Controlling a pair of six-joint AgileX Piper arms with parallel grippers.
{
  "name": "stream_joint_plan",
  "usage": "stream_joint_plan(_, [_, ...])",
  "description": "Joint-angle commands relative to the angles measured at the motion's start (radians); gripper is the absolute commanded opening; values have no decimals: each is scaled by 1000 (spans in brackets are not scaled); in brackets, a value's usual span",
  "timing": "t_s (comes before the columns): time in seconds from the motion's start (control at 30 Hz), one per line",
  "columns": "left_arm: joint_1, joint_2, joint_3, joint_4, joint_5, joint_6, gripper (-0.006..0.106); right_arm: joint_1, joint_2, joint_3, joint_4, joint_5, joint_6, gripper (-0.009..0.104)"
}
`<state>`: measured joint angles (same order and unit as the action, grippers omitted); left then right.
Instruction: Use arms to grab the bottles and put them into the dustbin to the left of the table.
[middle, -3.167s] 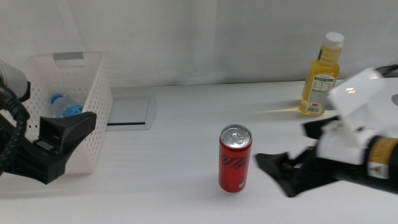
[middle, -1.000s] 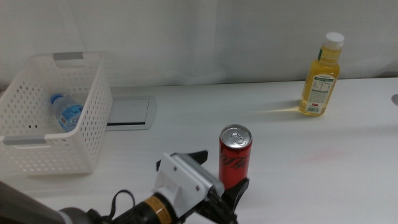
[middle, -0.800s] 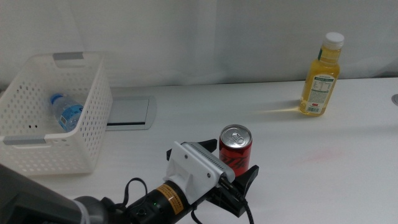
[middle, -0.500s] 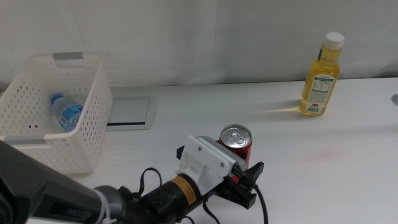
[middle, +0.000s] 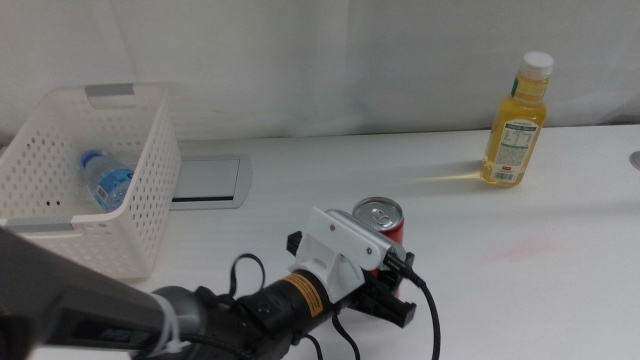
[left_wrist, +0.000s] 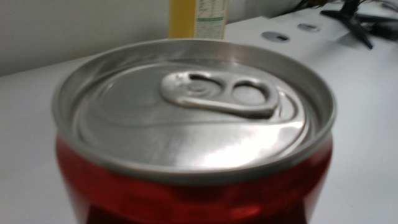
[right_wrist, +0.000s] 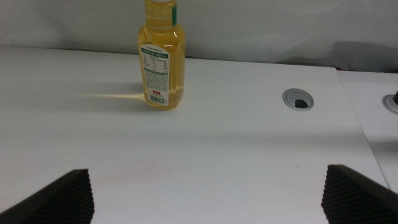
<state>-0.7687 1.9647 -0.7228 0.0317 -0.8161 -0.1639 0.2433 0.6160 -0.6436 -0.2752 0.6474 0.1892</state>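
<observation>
Left gripper (middle: 392, 285) sits low at the near centre of the counter (middle: 520, 290), right against the red can (middle: 379, 216); its fingers' state can't be told. The can is no bottle, but lift it without tipping it. Right gripper waits off right, fingers (right_wrist: 68, 194) spread wide. Water bottle (middle: 107, 180) lies in the dustbin (middle: 60, 235), far left. Juice bottle (middle: 517, 122) stands upright far right, the right arm's likely job.

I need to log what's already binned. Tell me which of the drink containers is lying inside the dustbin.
The small water bottle with the blue cap lies on its side in the white dustbin. The yellow juice bottle and the red can stand upright on the table.
</observation>
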Motion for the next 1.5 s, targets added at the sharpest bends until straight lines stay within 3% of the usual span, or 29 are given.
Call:
stream_joint_plan(0.0, [-8, -65, -5, -63, 5, 26, -3, -5, -5, -5, -3, -13, -3, 103])
stream_joint_plan(0.1, [11, -154, -10, -101, 70, 95, -3, -5, -5, -5, -3, -22, -3, 103])
stream_joint_plan(0.5, [235, -451, -225, -99, 628, 297, -3, -5, -5, -5, 9, -48, -2, 103])
stream_joint_plan(0.87, [600, -531, -491, -90, 1114, 310, -3, -5, -5, -5, 12, -58, 21, 103])
stream_joint_plan(1.2, [881, -472, -514, -90, 1242, 173, -3, -5, -5, -5, 13, -58, 21, 103])
stream_joint_plan(1.47, [897, -299, -514, -98, 1278, 171, -3, -5, -5, -5, 13, -58, 21, 103])
